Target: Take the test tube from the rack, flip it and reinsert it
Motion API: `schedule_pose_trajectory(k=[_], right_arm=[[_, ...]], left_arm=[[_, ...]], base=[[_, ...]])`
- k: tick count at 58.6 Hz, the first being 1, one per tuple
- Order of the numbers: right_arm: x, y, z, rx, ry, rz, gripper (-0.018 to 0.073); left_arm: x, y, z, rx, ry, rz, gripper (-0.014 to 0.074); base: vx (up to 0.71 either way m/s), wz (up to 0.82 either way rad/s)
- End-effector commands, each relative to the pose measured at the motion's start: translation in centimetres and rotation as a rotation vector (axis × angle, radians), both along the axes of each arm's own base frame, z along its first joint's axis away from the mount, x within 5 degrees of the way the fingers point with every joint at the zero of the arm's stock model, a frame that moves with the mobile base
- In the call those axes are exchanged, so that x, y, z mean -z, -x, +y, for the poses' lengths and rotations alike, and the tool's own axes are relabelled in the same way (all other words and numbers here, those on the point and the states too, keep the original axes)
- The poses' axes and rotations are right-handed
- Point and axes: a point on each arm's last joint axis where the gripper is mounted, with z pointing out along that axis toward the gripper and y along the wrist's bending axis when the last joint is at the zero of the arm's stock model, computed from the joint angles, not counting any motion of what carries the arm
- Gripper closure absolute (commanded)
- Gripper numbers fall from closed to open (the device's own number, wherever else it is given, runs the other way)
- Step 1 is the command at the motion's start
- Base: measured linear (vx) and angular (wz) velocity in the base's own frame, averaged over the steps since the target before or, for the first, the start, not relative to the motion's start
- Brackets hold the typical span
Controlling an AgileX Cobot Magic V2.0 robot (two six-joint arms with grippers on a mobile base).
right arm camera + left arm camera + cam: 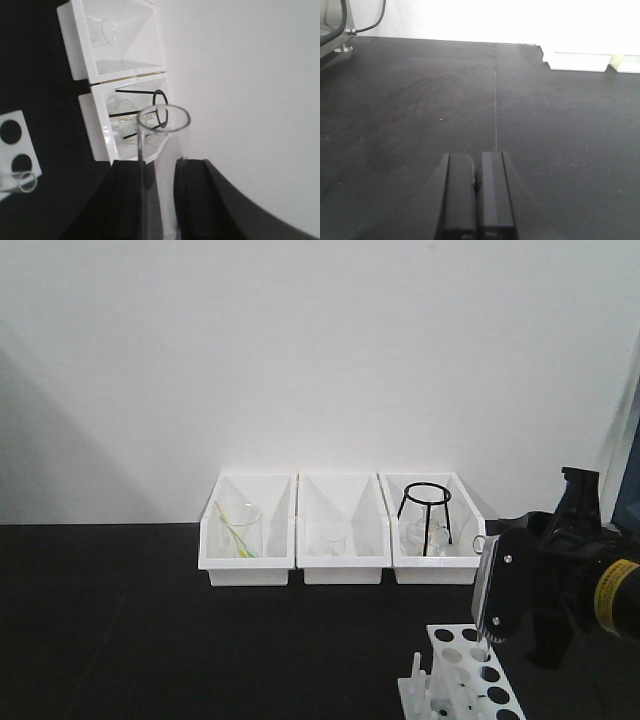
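The white test tube rack stands at the front right, with round holes in its top plate and pegs on its left side. Its corner shows in the right wrist view, with a clear tube standing in one hole. My right gripper is shut on a clear glass test tube, whose open mouth sticks out past the fingertips toward the bins. In the front view the gripper hangs just above the rack's far end and the tube's mouth shows at its left. My left gripper is shut and empty, low over the black table.
Three white bins stand in a row against the back wall: the left one holds a beaker with a yellow-green stick, the middle one a small glass, the right one a black wire tripod and glassware. A cable and metal base sit far left.
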Motion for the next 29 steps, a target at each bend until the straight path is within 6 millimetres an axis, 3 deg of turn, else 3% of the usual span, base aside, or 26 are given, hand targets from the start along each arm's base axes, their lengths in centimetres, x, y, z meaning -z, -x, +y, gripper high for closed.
schedule_pose_trajectory(k=[1, 22, 29], right_arm=[[-2.3, 0.4, 0.0, 0.06, -0.218, -0.026, 0.0468], [-2.8, 0.5, 0.9, 0.177, -0.984, 0.166, 0.0468], [-2.8, 0.5, 1.0, 0.188, -1.064, 0.193, 0.0468]], left_arm=[[-0.8, -0.1, -0.1, 0.011, -0.003, -0.099, 0.0603], [-0.8, -0.1, -0.1, 0.011, -0.003, -0.099, 0.0603], [-0.8, -0.1, -0.1, 0.011, -0.003, -0.099, 0.0603]], base=[[0.0, 0.0], [0.0, 0.0], [0.0, 0.0]])
